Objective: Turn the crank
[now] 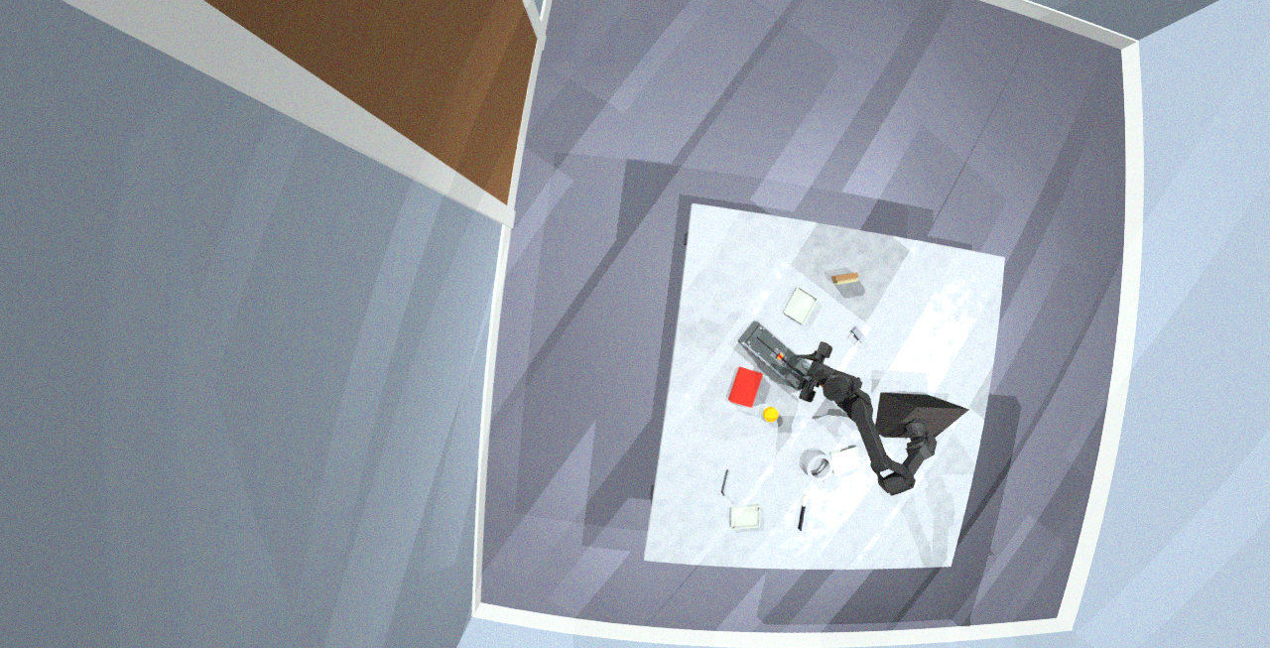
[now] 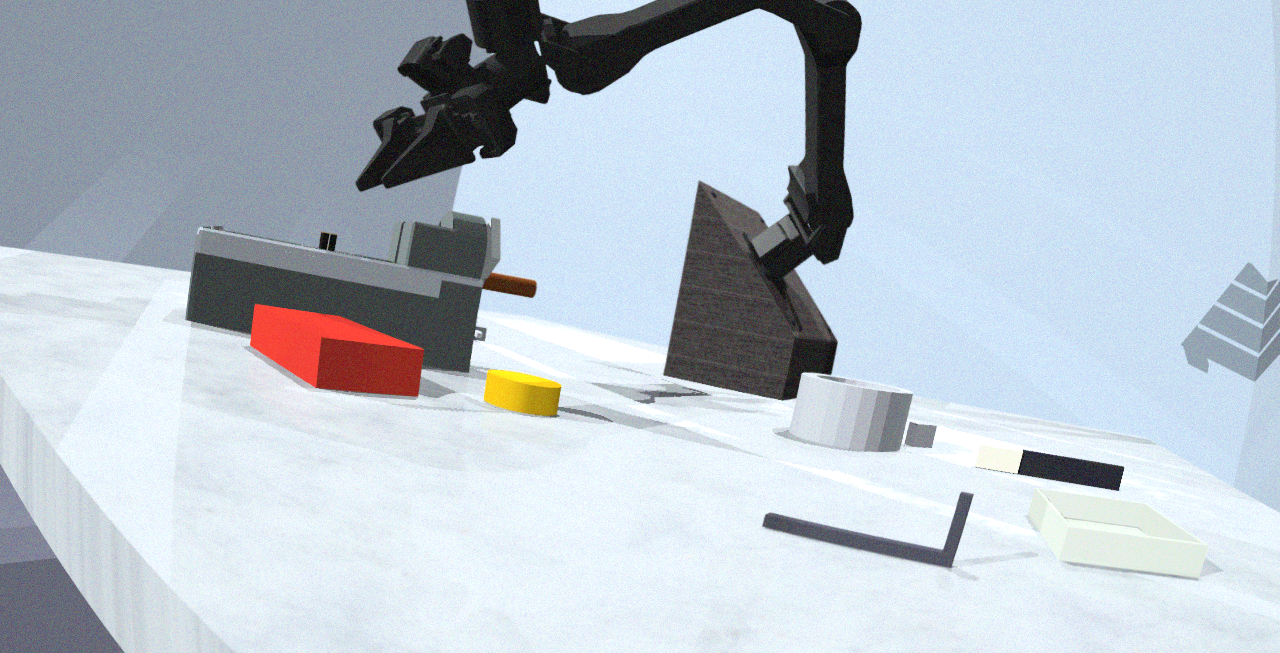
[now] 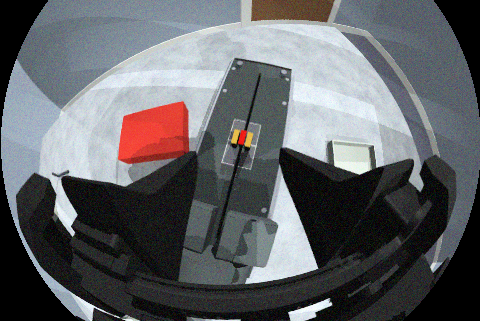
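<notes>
The grey machine (image 1: 763, 343) (image 2: 313, 284) (image 3: 256, 101) stands on the white table. Its slide (image 2: 327, 240) carries a red pointer (image 3: 243, 139), which sits between the two brass marks (image 3: 235, 137) in the wrist view and looks level with them. The crank wheel (image 2: 465, 237) and its brown handle (image 2: 510, 285) are at the machine's near end. My gripper (image 2: 375, 176) (image 3: 238, 156) is open and empty. It hangs well above the crank end, pointing down along the machine, clear of the handle.
A red block (image 2: 335, 349) (image 3: 155, 132) and a yellow disc (image 2: 522, 391) lie beside the machine. A white ring (image 2: 850, 412), an L-shaped bar (image 2: 859, 540), a black-and-white stick (image 2: 1047, 465) and pale trays (image 2: 1114, 533) (image 3: 352, 156) lie around. The arm's dark wedge base (image 2: 733, 318) stands behind.
</notes>
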Robot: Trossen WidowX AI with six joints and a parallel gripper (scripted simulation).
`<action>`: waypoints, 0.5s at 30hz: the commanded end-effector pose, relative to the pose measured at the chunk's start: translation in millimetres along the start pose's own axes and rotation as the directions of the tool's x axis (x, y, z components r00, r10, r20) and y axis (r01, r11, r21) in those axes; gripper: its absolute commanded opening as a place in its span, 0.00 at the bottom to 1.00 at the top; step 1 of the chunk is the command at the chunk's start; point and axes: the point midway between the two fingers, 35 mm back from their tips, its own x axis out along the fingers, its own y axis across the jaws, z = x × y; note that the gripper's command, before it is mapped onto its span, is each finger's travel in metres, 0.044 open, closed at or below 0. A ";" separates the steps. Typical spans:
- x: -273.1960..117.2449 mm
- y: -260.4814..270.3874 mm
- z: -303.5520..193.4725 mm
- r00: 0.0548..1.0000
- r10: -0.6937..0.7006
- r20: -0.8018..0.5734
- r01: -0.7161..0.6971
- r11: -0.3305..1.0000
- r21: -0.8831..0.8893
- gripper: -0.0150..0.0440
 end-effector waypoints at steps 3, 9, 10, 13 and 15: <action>0.0 -0.1 0.0 1.000 -0.001 0.000 0.001 1.000 0.000 0.92; 0.0 -0.1 0.0 1.000 -0.001 0.000 0.001 1.000 0.000 0.87; 0.0 -0.1 0.0 1.000 -0.001 0.000 0.001 1.000 0.000 0.82; 0.0 -0.1 0.0 1.000 -0.001 0.000 0.001 1.000 0.000 0.69; 0.0 -0.1 0.0 1.000 -0.001 0.000 0.001 1.000 0.000 0.60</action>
